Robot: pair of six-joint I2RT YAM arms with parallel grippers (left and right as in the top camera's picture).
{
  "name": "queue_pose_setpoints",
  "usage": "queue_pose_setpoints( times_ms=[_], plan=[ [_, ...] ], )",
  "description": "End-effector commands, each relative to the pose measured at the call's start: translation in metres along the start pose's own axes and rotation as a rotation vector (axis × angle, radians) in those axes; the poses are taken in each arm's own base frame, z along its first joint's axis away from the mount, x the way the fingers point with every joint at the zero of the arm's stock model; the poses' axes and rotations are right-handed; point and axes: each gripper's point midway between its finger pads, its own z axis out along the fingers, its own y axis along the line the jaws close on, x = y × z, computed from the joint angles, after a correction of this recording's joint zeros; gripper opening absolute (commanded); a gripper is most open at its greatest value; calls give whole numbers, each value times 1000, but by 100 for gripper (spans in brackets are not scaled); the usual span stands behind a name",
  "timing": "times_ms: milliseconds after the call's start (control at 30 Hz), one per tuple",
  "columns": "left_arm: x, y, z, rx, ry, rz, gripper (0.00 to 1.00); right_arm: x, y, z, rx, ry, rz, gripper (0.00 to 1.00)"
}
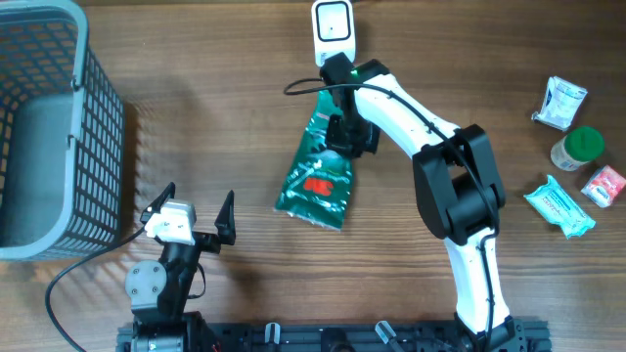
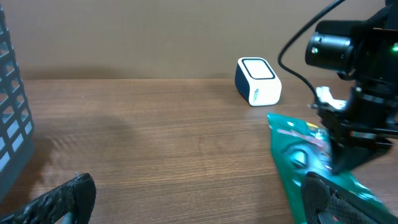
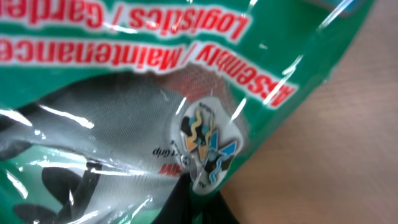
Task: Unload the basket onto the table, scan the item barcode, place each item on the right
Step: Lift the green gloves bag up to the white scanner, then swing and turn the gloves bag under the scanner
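The item is a green plastic packet (image 1: 315, 181) with red print, lying mid-table just below the white barcode scanner (image 1: 334, 28). My right gripper (image 1: 344, 137) is down on the packet's right edge. In the right wrist view the packet (image 3: 124, 93) fills the picture and the black jaws of the right gripper (image 3: 208, 200) are shut on its edge. No barcode shows. My left gripper (image 1: 199, 202) stands open near the front left, holding nothing. The left wrist view shows the scanner (image 2: 257, 81), the packet (image 2: 298, 155) and the left gripper (image 2: 199, 200) spread wide over bare wood.
A grey mesh basket (image 1: 98, 127) fills the left side. At the far right lie a white pouch (image 1: 560, 103), a green-lidded jar (image 1: 579, 149), a pink packet (image 1: 603, 185) and a teal packet (image 1: 558, 205). A cable (image 1: 308, 88) runs by the right arm.
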Motion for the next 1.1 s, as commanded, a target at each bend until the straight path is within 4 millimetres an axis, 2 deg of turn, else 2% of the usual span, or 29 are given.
queue_pose_setpoints(
  times_ms=[0, 33, 67, 167, 300, 433, 467, 567, 733, 833, 933, 1000, 1067],
  plan=[
    [1, 1, 0, -4, -1, 0, 100, 4, 4, -62, -73, -55, 59, 4],
    [1, 1, 0, -4, -1, 0, 100, 13, 3, -82, -107, -54, 143, 4],
    [1, 1, 0, -4, -1, 0, 100, 18, 3, -91, -123, -50, 196, 4],
    [1, 1, 0, -4, -1, 0, 100, 55, 0, -125, -180, 74, 570, 4],
    [1, 1, 0, -4, -1, 0, 100, 89, 5, -136, -156, 284, 981, 4],
    [1, 1, 0, -4, -1, 0, 100, 95, 7, -137, -97, 359, 1353, 4],
    [1, 1, 0, -4, -1, 0, 100, 94, 10, -138, -106, 367, 1365, 4],
    [1, 1, 0, -4, -1, 0, 100, 92, 38, -149, -226, 501, 1321, 5],
    [1, 1, 0, -4, -1, 0, 100, 94, 57, -174, -329, 726, 1291, 5],
    [1, 1, 0, -4, -1, 0, 100, 85, 52, -184, -371, 795, 1311, 5],
    [1, 1, 0, -4, -1, 0, 100, 52, 46, -198, -510, 820, 1307, 4],
    [1, 1, 0, -4, -1, 0, 100, 32, 34, -196, -546, 793, 1343, 5],
    [1, 1, 0, -4, -1, 0, 100, 23, 16, -187, -504, 827, 1426, 4]
  ],
)
